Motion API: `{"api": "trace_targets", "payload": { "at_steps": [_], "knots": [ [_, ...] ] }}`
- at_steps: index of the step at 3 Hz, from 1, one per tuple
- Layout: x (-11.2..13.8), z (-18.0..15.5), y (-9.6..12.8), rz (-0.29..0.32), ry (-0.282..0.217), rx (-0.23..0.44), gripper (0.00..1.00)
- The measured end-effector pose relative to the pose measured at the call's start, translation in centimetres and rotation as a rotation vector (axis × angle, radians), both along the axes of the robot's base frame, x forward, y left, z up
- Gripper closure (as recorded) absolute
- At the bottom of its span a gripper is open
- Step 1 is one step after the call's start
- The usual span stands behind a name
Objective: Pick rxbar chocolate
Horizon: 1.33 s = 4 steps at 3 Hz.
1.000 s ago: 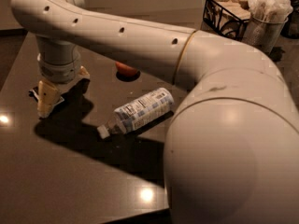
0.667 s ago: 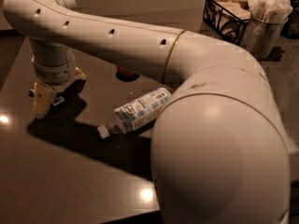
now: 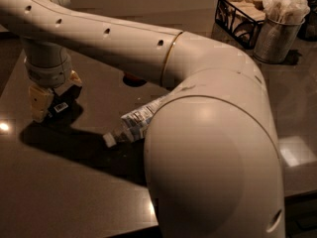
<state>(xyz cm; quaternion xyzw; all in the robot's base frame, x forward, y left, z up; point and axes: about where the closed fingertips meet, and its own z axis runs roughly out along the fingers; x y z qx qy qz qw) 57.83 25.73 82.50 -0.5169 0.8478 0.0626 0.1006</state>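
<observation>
While the big cream arm (image 3: 124, 38) reaches across from the right, its gripper (image 3: 53, 103) hangs low over the left side of the table (image 3: 74, 197), pointing down. The pale yellow, blocky fingers (image 3: 39, 99) are closing in on the rxbar chocolate (image 3: 61, 106), a small flat black bar with a white label patch turned toward me. The bar sits tilted between them. From where I stand I can't tell whether it is clear of the tabletop, though a hard shadow lies just below it.

The table is dark, smooth and glossy, and it picks up small spots of light. Near the middle a clear plastic bottle (image 3: 133, 125) lies on its side, its crinkled pale label showing and its white cap (image 3: 109, 140) pointing near-left. Its far-right half is hidden behind the arm's rounded, smooth elbow shell (image 3: 213, 157). A sliver of something red (image 3: 132, 78) shows under the forearm, just beyond the bottle. At the far right stand a black wire basket (image 3: 237, 19) of paper packets and a ribbed metal cup (image 3: 272, 41) stuffed with white papers.

Compared with a moment ago, the elbow has swung left and nearer, filling more of the near right, covering more of the bottle and nearly all of the red thing. The gripper has kept almost the same spot with the bar in it.
</observation>
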Motion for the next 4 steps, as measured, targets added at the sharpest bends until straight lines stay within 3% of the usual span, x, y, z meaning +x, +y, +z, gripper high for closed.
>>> {"api": "trace_targets", "payload": {
  "at_steps": [2,3,4],
  "knots": [
    [0.0,1.7,0.0,0.0,-0.001,0.0,0.89],
    [0.0,2.1,0.0,0.0,-0.001,0.0,1.0],
    [-0.1,5.2,-0.6,0.041,-0.046,0.035,1.0]
  ]
}}
